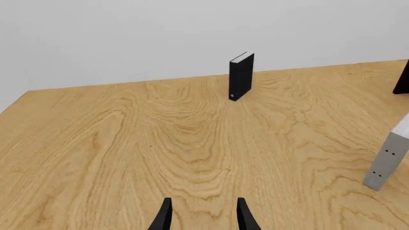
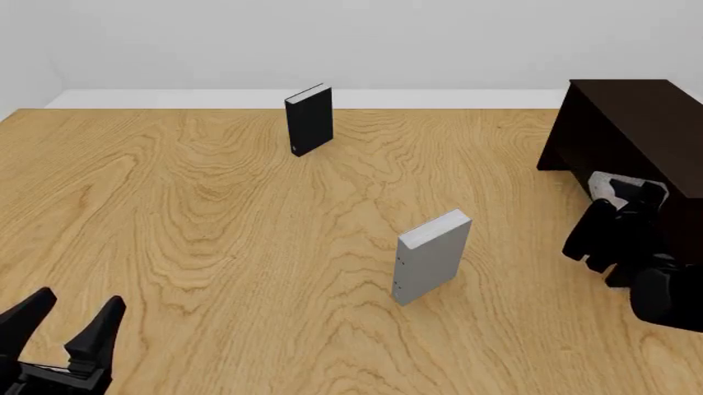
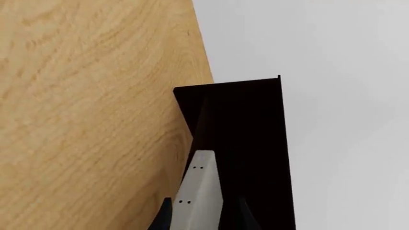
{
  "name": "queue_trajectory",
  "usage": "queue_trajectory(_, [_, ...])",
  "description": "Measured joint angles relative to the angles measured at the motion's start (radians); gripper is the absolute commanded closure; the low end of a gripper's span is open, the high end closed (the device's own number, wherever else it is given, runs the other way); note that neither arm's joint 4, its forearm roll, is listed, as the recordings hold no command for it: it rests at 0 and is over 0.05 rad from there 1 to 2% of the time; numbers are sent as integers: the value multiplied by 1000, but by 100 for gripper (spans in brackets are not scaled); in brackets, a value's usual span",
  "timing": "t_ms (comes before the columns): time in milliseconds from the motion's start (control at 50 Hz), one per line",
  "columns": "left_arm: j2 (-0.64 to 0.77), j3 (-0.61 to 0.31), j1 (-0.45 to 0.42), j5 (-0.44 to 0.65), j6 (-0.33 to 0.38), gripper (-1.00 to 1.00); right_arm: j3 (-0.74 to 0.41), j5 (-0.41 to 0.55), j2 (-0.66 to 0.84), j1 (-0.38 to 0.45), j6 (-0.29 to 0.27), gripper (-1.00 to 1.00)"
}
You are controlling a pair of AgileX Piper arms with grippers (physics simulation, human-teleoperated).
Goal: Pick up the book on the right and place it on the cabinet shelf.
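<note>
My right gripper [image 2: 621,196] is shut on the light grey book [image 2: 607,184] and holds it off the table, right against the front of the dark cabinet shelf [image 2: 637,123]. In the right wrist view the book [image 3: 199,191] sits between my fingers, its end at the cabinet's [image 3: 249,134] dark opening. Most of the book is hidden by the gripper in the front view. My left gripper [image 2: 66,321] is open and empty, low over the table's near left corner; it also shows in the left wrist view [image 1: 203,213].
Another near-identical grey book [image 2: 432,255] stands upright mid-table, also in the left wrist view [image 1: 390,155]. A black book [image 2: 309,119] stands upright at the back centre, also seen from the left wrist [image 1: 241,76]. The wooden table [image 2: 197,214] ends at a white wall.
</note>
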Motion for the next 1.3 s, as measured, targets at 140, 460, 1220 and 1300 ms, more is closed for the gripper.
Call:
queue_trajectory(140, [2, 0, 0, -2, 1, -100, 3, -11, 3, -3, -5, -100])
queue_trajectory(460, [9, 0, 0, -6, 2, -100, 10, -33, 9, -8, -15, -100])
queue_trajectory(1220, [2, 0, 3, 1, 5, -100, -10, 54, -12, -11, -55, -100])
queue_trajectory(1300, [0, 0, 3, 2, 6, -100, -23, 65, -8, -9, -57, -100])
